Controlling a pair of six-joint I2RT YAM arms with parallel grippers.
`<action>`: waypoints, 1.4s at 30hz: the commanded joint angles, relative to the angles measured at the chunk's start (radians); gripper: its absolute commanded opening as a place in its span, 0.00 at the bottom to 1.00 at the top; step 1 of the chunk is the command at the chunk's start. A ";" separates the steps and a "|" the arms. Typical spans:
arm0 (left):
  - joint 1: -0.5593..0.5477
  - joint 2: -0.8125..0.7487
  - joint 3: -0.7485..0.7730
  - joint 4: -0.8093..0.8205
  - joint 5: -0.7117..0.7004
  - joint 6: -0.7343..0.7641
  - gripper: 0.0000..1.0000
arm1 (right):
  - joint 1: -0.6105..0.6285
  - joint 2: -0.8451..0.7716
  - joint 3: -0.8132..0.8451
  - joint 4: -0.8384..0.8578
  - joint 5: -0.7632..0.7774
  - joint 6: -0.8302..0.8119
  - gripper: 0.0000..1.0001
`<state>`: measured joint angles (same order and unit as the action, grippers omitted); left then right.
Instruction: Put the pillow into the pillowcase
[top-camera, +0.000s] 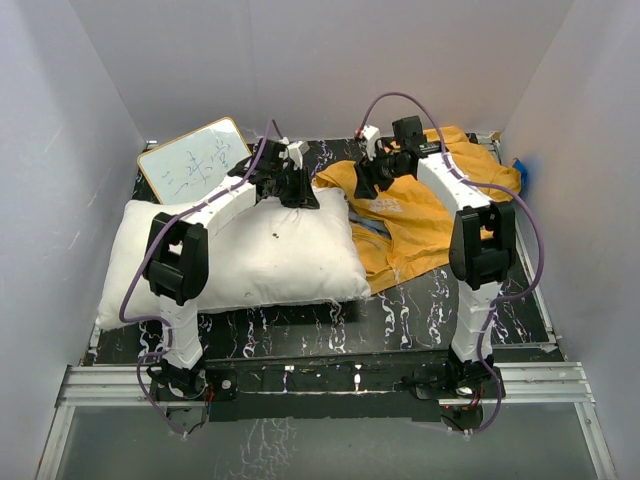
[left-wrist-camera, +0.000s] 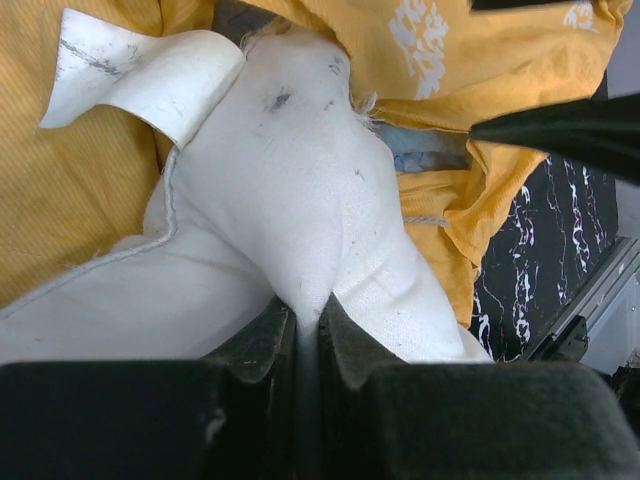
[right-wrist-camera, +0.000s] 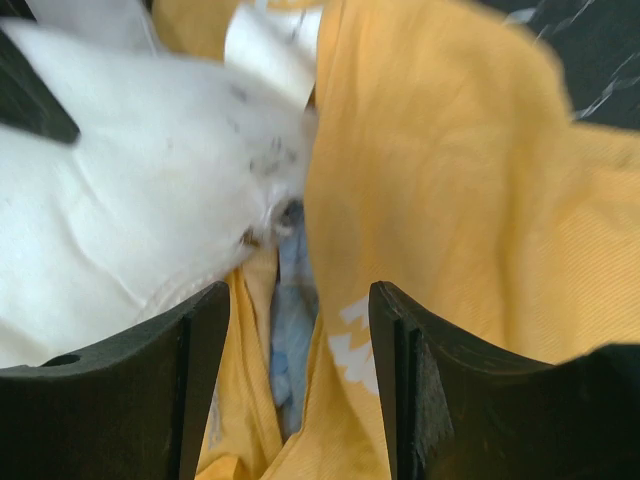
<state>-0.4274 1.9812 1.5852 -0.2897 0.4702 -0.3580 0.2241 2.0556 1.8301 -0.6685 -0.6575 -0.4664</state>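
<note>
White arm links (top-camera: 222, 205), black joint blocks (top-camera: 180, 255), looping purple cables (top-camera: 400, 95), matte black pincer fingers (right-wrist-camera: 195, 380)

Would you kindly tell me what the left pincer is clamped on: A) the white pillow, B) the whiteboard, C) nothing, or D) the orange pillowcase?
A: the left wrist view shows the left pincer shut on a pinched fold of the white pillow.

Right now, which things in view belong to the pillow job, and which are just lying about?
Part of the job:
pillow
pillowcase, orange side up
left tool, shut on a pillow corner
right tool, open above the pillowcase

Lying about:
whiteboard, behind the pillow
small blue object, at the table's right edge
</note>
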 joint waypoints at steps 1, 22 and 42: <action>0.003 -0.042 -0.024 -0.038 -0.002 0.006 0.00 | 0.005 -0.071 -0.103 -0.005 0.006 -0.030 0.60; 0.003 -0.038 -0.010 -0.024 0.026 -0.017 0.00 | 0.040 0.116 0.062 0.124 0.164 0.029 0.13; -0.032 0.124 0.323 -0.119 0.047 0.061 0.00 | 0.024 -0.023 0.164 -0.096 -0.108 -0.123 0.08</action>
<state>-0.4286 2.1059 1.8286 -0.3954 0.4721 -0.3267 0.2478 2.0941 1.9190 -0.7097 -0.6933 -0.5510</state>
